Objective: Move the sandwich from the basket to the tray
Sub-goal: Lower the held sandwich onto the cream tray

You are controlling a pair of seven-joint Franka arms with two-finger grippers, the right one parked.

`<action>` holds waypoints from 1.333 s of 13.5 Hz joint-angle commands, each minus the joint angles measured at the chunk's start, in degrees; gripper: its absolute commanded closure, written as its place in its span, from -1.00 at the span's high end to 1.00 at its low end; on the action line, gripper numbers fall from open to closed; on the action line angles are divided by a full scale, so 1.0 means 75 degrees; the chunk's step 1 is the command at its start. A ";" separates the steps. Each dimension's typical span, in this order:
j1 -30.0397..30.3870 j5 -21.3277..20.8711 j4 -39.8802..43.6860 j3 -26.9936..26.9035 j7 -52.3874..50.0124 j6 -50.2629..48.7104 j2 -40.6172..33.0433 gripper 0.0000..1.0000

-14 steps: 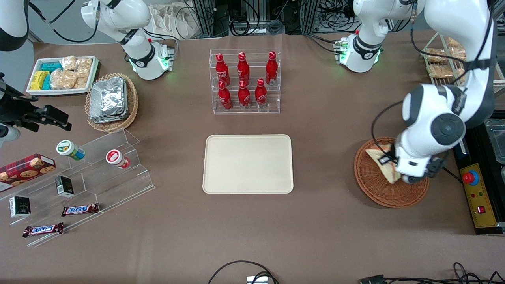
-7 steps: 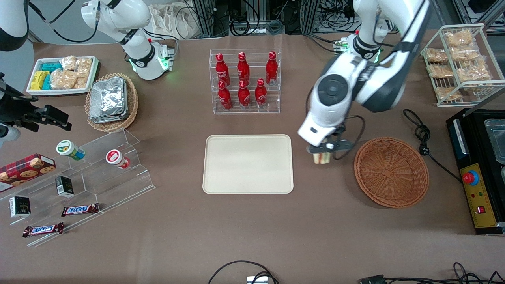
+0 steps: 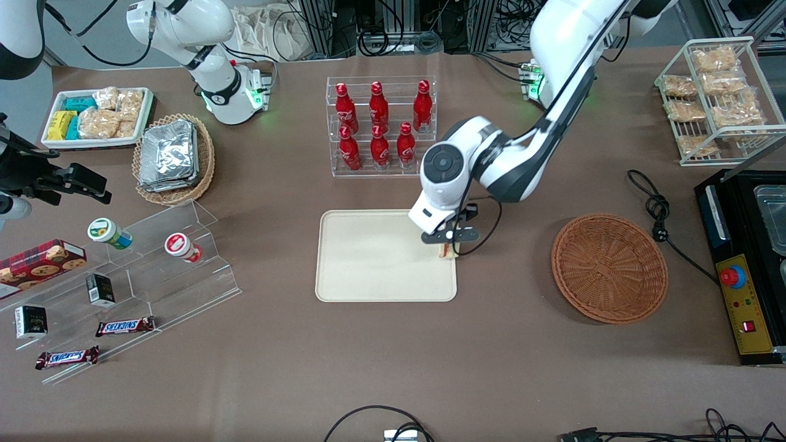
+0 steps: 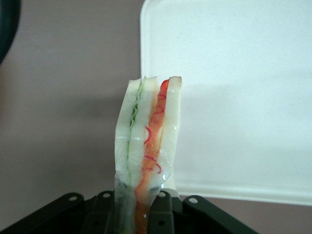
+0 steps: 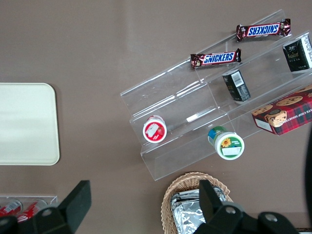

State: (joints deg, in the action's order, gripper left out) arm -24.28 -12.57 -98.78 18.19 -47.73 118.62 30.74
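Observation:
My left gripper (image 3: 448,245) hangs over the edge of the cream tray (image 3: 368,258) that faces the working arm's end, shut on the sandwich (image 3: 447,252). In the left wrist view the sandwich (image 4: 146,141) stands on its edge between the black fingers (image 4: 168,214), pale bread with red-orange and green filling along the cut side, over the tray's rim (image 4: 234,192). The reddish-brown wicker basket (image 3: 609,267) sits toward the working arm's end of the table with nothing in it.
A clear rack of red bottles (image 3: 381,126) stands just past the tray, farther from the front camera. Acrylic steps with cups and snack bars (image 3: 141,270) lie toward the parked arm's end. A wire rack of bagged snacks (image 3: 712,98) and a black cable (image 3: 657,209) are near the basket.
The arm has lifted the sandwich out of the basket and carried it sideways to the tray's edge. The basket now holds nothing.

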 commanded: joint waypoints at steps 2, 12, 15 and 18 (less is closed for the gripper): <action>-0.0196 -0.0631 0.0713 -0.0070 -0.0117 -0.0043 0.0728 -0.76; -0.0196 -0.0691 0.0936 -0.0070 -0.0105 0.0098 0.0940 1.00; -0.0184 -0.0679 0.0913 -0.0070 -0.0094 0.0005 0.0812 1.00; -0.0067 -0.0586 0.0913 -0.0082 -0.0024 -0.0323 0.0321 1.00</action>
State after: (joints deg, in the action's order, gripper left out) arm -24.77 -16.76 -92.07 18.02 -47.73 118.67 36.49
